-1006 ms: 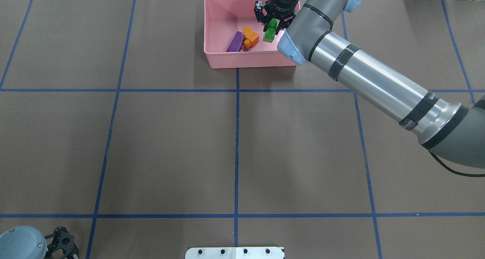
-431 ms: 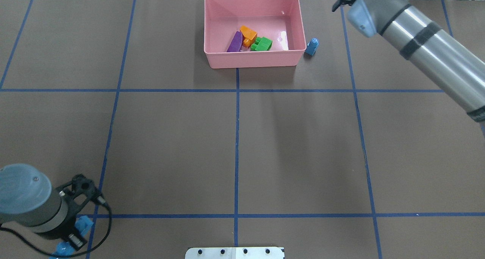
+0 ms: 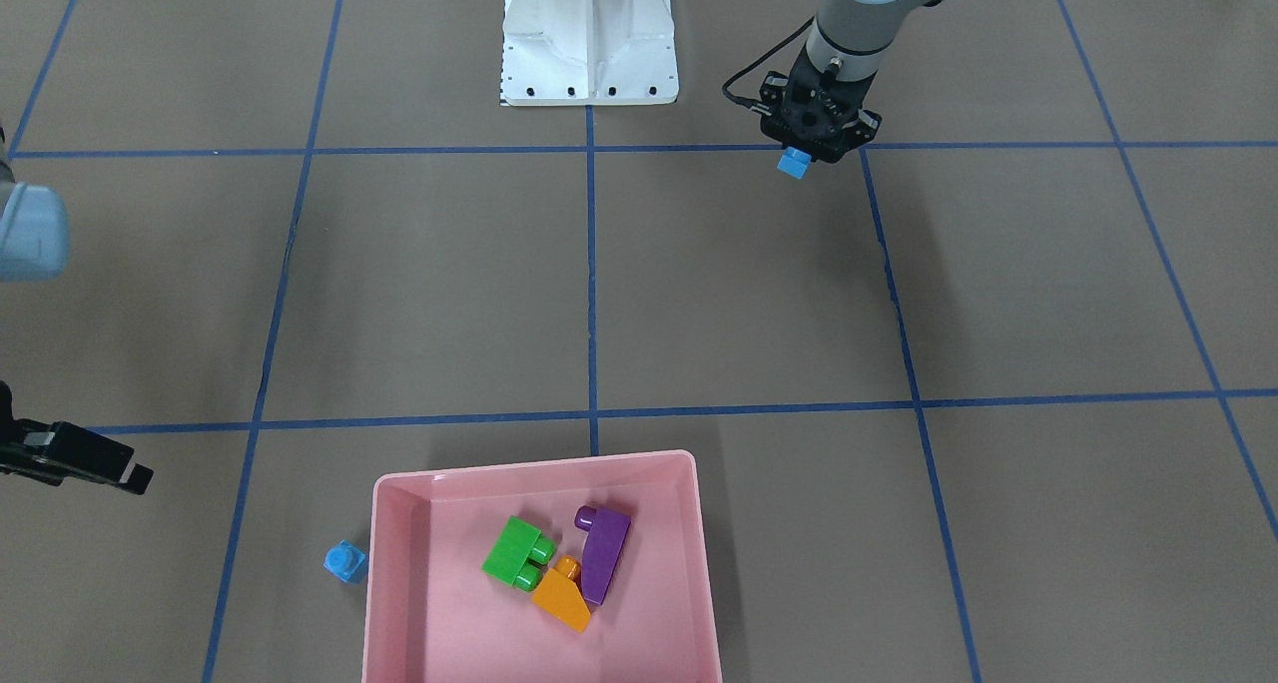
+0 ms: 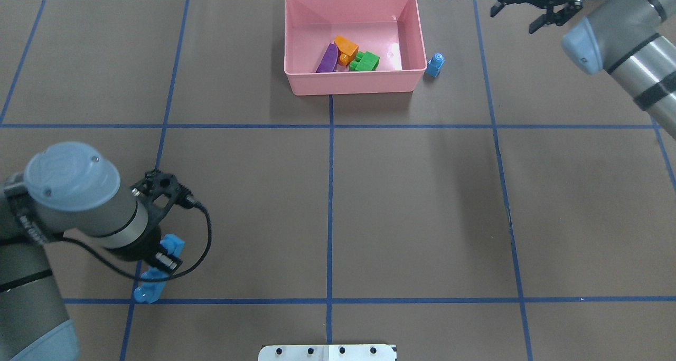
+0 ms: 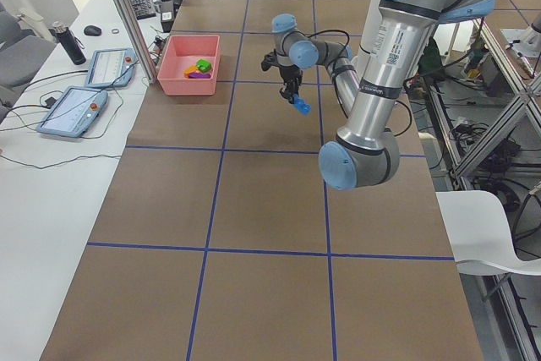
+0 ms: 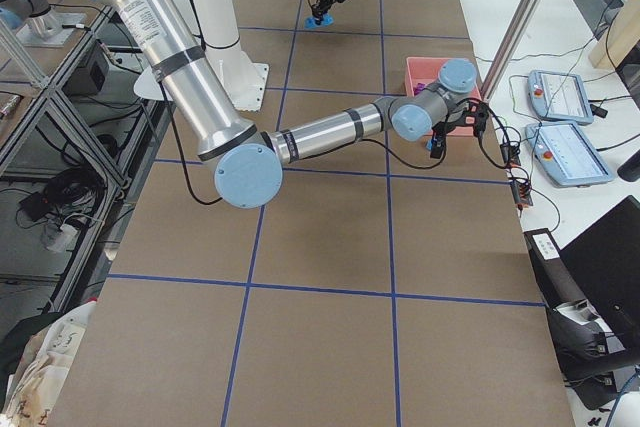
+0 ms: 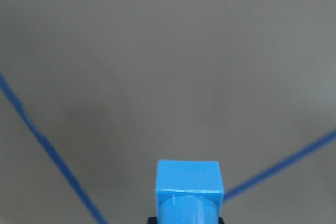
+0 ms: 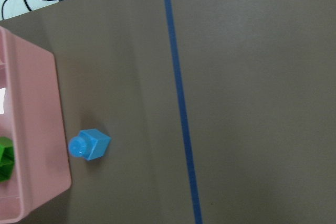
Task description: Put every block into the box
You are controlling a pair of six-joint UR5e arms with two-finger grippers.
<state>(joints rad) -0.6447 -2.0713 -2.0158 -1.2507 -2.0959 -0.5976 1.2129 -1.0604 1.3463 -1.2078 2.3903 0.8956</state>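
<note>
While my left gripper (image 4: 161, 263) pinches the long blue block (image 4: 171, 243), my right gripper (image 4: 515, 18) hangs with jaws spread. The green block (image 4: 366, 62), orange block (image 4: 346, 48) and purple block (image 4: 328, 60) lie in the box (image 4: 354, 84); the small light-blue block (image 4: 434, 65) stands just outside its wall.

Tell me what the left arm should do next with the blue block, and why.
Probably carry it toward the pink box: the left gripper is shut on the long blue block, clear of the table, and the box sits across the table from it.
</note>
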